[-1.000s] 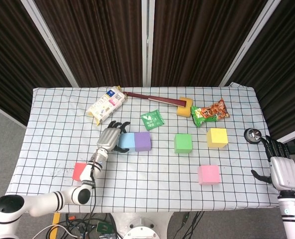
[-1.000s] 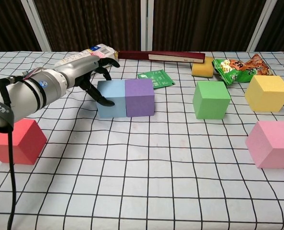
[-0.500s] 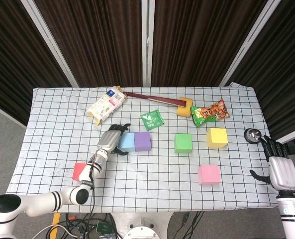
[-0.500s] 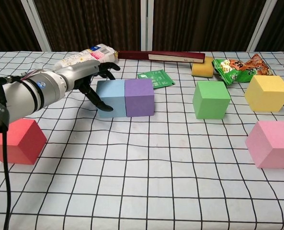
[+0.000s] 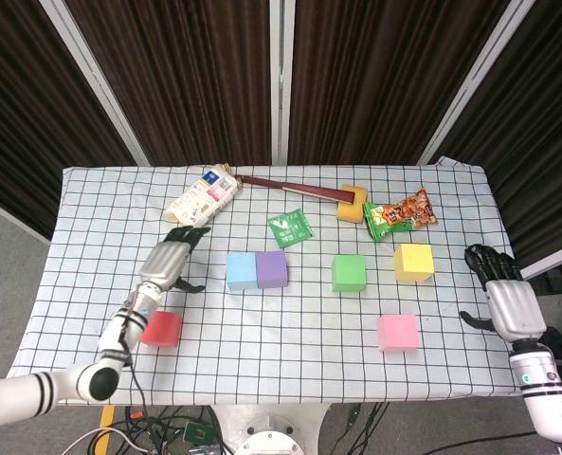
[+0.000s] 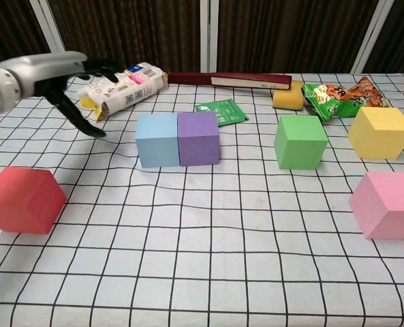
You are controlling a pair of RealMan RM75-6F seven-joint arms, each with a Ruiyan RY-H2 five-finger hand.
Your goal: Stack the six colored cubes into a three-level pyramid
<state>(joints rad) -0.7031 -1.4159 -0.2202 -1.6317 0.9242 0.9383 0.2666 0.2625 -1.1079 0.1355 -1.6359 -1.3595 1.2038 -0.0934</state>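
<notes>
A light blue cube (image 5: 241, 270) (image 6: 157, 139) and a purple cube (image 5: 272, 269) (image 6: 199, 138) sit side by side, touching, mid-table. The green cube (image 5: 349, 273) (image 6: 300, 141), yellow cube (image 5: 413, 262) (image 6: 381, 132) and pink cube (image 5: 397, 332) (image 6: 385, 204) lie to the right, apart from each other. The red cube (image 5: 160, 328) (image 6: 24, 199) is at the front left. My left hand (image 5: 167, 260) (image 6: 58, 76) hovers open, left of the blue cube and behind the red one, holding nothing. My right hand (image 5: 501, 300) is open at the table's right edge, right of the yellow and pink cubes.
A white snack pack (image 5: 201, 197) (image 6: 122, 89), a long dark red stick (image 5: 295, 189), a green sachet (image 5: 290, 227), a yellow sponge (image 5: 353, 203) and chip bags (image 5: 400, 215) lie along the back of the checkered table (image 5: 290, 360). A small black object (image 5: 477, 254) sits at the right edge.
My left hand has drawn back leftward and lifted away from the blue cube, which stays against the purple one. My right hand has shifted slightly inward toward the table.
</notes>
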